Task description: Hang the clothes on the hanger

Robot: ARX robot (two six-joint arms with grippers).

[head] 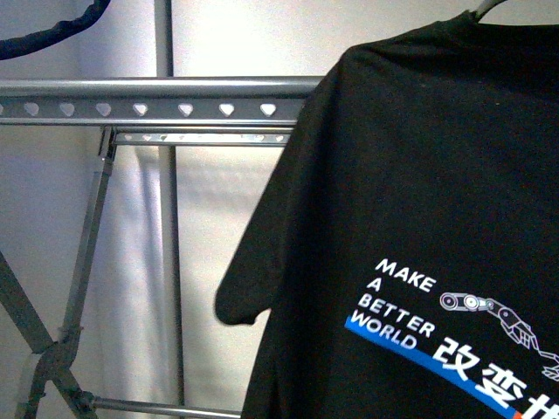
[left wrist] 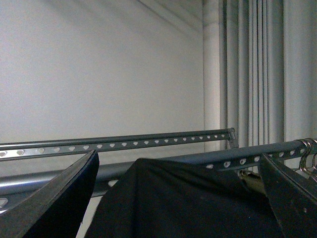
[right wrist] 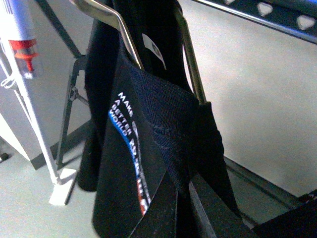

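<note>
The clothes (head: 419,218), a black T-shirt with white "MAKE A BETTER WORLD", a robot-arm drawing and a blue stripe, hang at the right in the front view, in front of the right part of the hanger's rail. The hanger (head: 148,98), a grey rack whose rail is pierced by heart-shaped holes, crosses the upper left. My right gripper (right wrist: 181,186) is shut on the clothes (right wrist: 148,129), which sit on a thin silvery clothes hanger (right wrist: 190,64). My left gripper (left wrist: 179,163) is open, its fingers (left wrist: 54,203) on either side of the clothes (left wrist: 183,203) just below the rail (left wrist: 237,154).
The rack's crossed legs (head: 52,349) stand at the lower left. A second pierced rail (left wrist: 119,144) runs behind the first. Silvery hooks (left wrist: 309,156) hang on the rail's end. A white pole with red marking (right wrist: 22,54) stands on the floor. A wall lies behind.
</note>
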